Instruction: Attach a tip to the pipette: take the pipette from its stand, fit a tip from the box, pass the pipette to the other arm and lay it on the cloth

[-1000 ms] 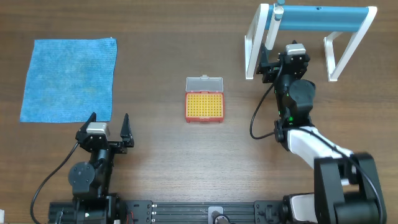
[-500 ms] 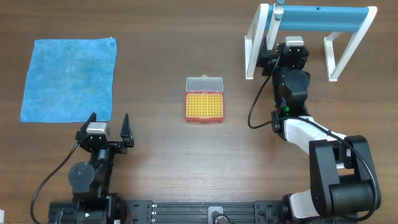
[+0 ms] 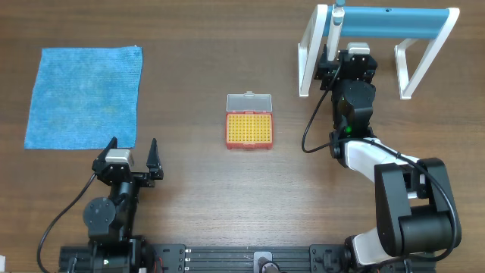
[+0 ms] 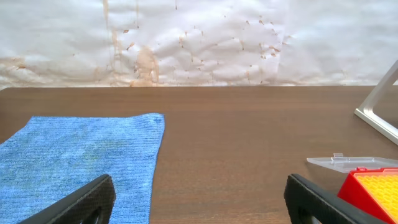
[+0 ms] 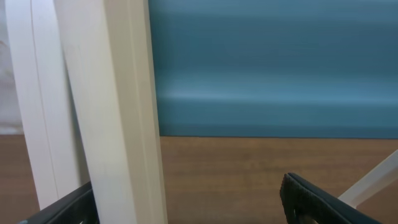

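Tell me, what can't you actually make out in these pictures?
Pipette: top view, a sliver at the stand's corner, cut by the upper edge.
Tips in the tip box: top view, too small to count.
Tip box: left wrist view, cut off by the edge.
Right arm's jaws: top view, hidden beneath its own wrist; contact with the stand unclear.

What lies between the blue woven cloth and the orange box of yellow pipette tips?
Nothing: the top view shows only bare brown wooden tabletop between the blue woven cloth and the orange tip box, and the left wrist view agrees.
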Available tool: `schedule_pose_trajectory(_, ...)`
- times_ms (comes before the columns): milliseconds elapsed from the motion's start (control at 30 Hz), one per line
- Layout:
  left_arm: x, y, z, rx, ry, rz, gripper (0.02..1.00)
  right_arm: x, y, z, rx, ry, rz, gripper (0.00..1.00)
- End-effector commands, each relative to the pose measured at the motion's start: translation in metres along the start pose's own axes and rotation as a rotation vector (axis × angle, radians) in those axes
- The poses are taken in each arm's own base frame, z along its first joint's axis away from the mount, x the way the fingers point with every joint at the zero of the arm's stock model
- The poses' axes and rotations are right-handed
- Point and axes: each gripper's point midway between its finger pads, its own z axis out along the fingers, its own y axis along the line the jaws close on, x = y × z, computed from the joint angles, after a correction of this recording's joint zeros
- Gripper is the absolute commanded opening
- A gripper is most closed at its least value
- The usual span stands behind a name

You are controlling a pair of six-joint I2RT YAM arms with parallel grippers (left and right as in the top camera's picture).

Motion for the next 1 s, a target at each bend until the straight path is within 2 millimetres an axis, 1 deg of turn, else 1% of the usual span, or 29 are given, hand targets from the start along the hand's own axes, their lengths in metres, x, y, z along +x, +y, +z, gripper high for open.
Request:
schedule_pose_trajectory(33,0.001,0.000,0.000,0.000,0.003,0.017,0.879,-0.007,-0.001,0.006,0.020,-0.020,-0.011,0.855)
schedule_pose_trajectory(133,0.001,0.000,0.000,0.000,0.003,0.017,0.879,-0.014,0.013,0.010,-0.059,-0.038,-0.010,0.855)
schedule_pose_trajectory(300,0.001,0.000,0.000,-0.001,0.003,0.017,0.879,-0.012,0.011,0.015,-0.053,-0.034,-0.011,0.855)
schedule_pose_trajectory(400,0.001,0.000,0.000,0.000,0.003,0.017,0.879,-0.006,0.008,0.017,-0.046,-0.020,-0.012,0.855)
schedule_pose_trajectory(633,0.001,0.000,0.000,-0.001,0.003,0.017,0.879,-0.006,0.010,0.027,-0.046,-0.023,-0.012,0.855)
schedule_pose_trajectory(667,0.001,0.000,0.000,-0.001,0.003,0.017,0.882,-0.006,0.010,0.027,-0.046,-0.023,-0.012,0.755)
schedule_pose_trajectory(700,0.001,0.000,0.000,-0.001,0.003,0.017,0.879,-0.006,0.010,0.027,-0.046,-0.023,-0.011,0.347)
schedule_pose_trajectory(733,0.001,0.000,0.000,0.000,0.003,0.017,0.879,-0.006,0.010,0.027,-0.047,-0.023,-0.011,0.229)
schedule_pose_trajectory(767,0.001,0.000,0.000,-0.001,0.003,0.017,0.882,-0.005,0.010,0.027,-0.047,-0.022,-0.011,0.194)
schedule_pose_trajectory(800,0.001,0.000,0.000,0.000,0.003,0.017,0.879,-0.006,0.010,0.027,-0.047,-0.023,-0.010,0.108)
schedule_pose_trajectory(833,0.001,0.000,0.000,0.000,0.003,0.017,0.879,-0.006,0.010,0.027,-0.048,-0.023,-0.011,0.080)
schedule_pose_trajectory(900,0.001,0.000,0.000,0.000,0.003,0.017,0.882,-0.006,0.010,0.027,-0.048,-0.024,-0.010,0.080)
schedule_pose_trajectory(1000,0.001,0.000,0.000,0.000,0.003,0.017,0.882,-0.012,0.010,0.026,-0.047,-0.037,-0.008,0.080)
